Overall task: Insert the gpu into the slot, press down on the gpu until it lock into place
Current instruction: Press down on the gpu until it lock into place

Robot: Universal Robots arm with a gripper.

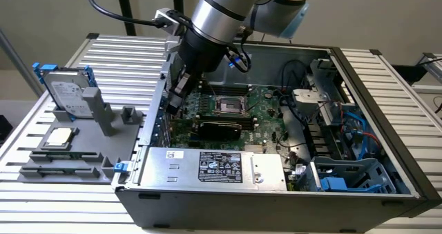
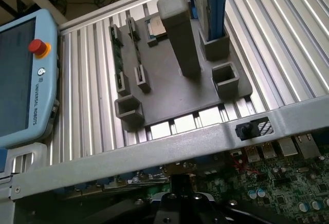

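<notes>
Standing upright on the green circuit board, the small black gpu card (image 1: pixel 219 127) is in the middle of the open grey computer case (image 1: pixel 276 200). It rests just behind the big silver power box with the black label (image 1: pixel 214 167). The blue slot cannot be told apart under the card, so whether the card is locked in cannot be told either.

Behind the gpu card is the square silver chip socket (image 1: pixel 229 104), and behind that are thin black memory sockets (image 1: pixel 231 89).

The robot's gripper (image 1: pixel 177 97) hangs at the case wall on the exterior view's left, near the back corner of the green board. It is apart from the gpu card and its fingers are shut tight with nothing in them. The thick silver robot arm (image 1: pixel 217 16) leans down to it from above. In the wrist view the dark gripper body (image 2: pixel 180 203) is over the edge of the green board, beside the grey case rim (image 2: pixel 154 152).

Outside the case, on the ribbed metal table (image 1: pixel 124 53), is a flat grey holder tray (image 1: pixel 76 146). A silver hard drive in a blue frame (image 1: pixel 65 91) stands up in it, and a small square chip (image 1: pixel 59 137) lies on it. A light blue control tablet with a red button (image 2: pixel 23 75) lies on the table too.
</notes>
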